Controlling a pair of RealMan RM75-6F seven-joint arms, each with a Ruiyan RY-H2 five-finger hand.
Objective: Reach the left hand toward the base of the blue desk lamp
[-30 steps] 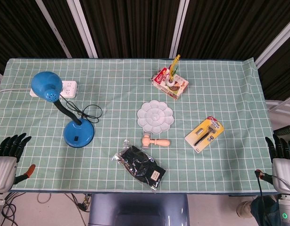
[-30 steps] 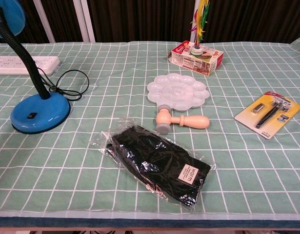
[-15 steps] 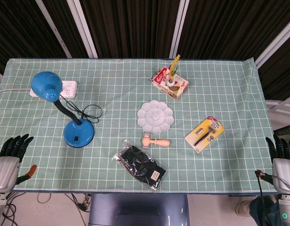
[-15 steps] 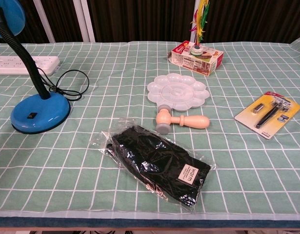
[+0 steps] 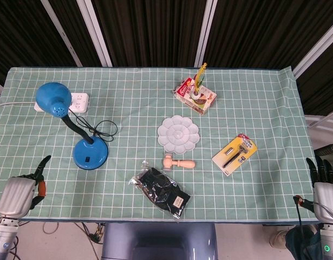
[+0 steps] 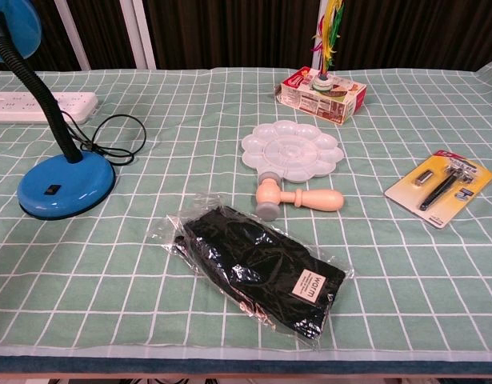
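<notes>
The blue desk lamp stands at the table's left, its round base (image 5: 90,154) on the checked cloth and its black neck curving up to the blue shade (image 5: 53,99). The chest view shows the base (image 6: 66,186) at the left with no hand near it. My left hand (image 5: 23,190) sits at the table's front left corner, below and left of the base and well apart from it, holding nothing, one dark finger pointing toward the table. At the front right corner my right hand (image 5: 324,183) is empty, with its fingers straight.
A white power strip (image 5: 74,102) and a looped black cord (image 5: 104,129) lie behind the lamp. Mid-table are a white palette (image 5: 178,134), a wooden mallet (image 5: 178,162) and a black bagged item (image 5: 160,193). A razor pack (image 5: 234,154) and a small box (image 5: 195,96) lie to the right.
My left hand has moved right and slightly forward over the table's front corner and turned, so its splayed fingers no longer show. The right hand has barely shifted.
</notes>
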